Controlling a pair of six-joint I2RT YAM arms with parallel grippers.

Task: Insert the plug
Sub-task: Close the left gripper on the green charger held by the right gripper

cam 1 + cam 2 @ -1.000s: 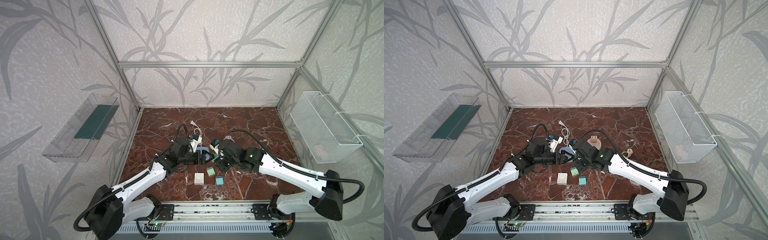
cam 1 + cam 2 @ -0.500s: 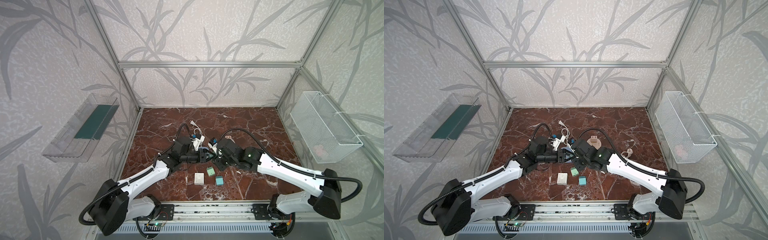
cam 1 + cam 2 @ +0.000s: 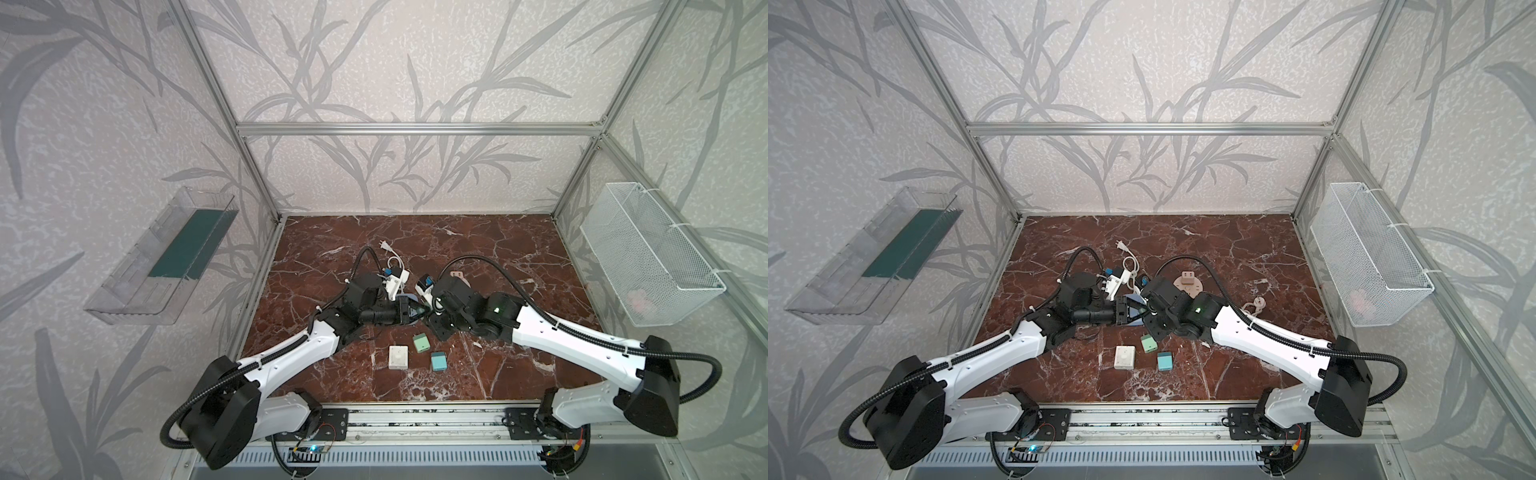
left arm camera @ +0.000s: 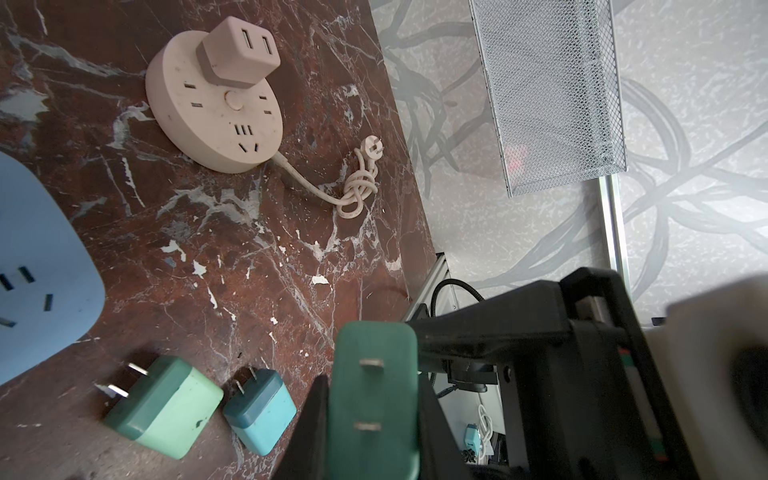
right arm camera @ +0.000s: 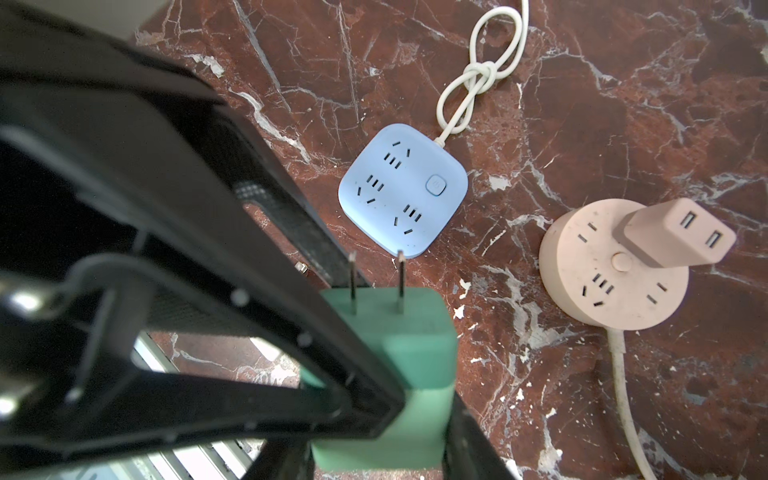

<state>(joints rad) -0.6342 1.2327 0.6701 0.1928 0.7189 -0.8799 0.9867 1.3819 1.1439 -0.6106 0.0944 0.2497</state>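
Note:
The plug (image 5: 390,345) is a green block with two metal prongs, held in the air above the marble floor. My right gripper (image 5: 374,440) is shut on its pale rear half. My left gripper (image 4: 372,399) is shut on its darker front half (image 4: 374,395), one finger on each side. In both top views the two grippers (image 3: 419,311) (image 3: 433,309) meet tip to tip at the middle, with the plug (image 3: 1140,311) between them. A blue square power strip (image 5: 403,191) lies on the floor below, its sockets empty.
A pink round power strip (image 4: 208,112) carries a pink USB charger (image 4: 237,54). On the floor lie a light green plug (image 3: 421,343), a teal plug (image 3: 438,361) and a white adapter (image 3: 398,357). A wire basket (image 3: 648,257) hangs on the right wall.
My left gripper has come in toward the right gripper and closed its fingers on the plug. The right gripper has kept its hold and hardly moved.

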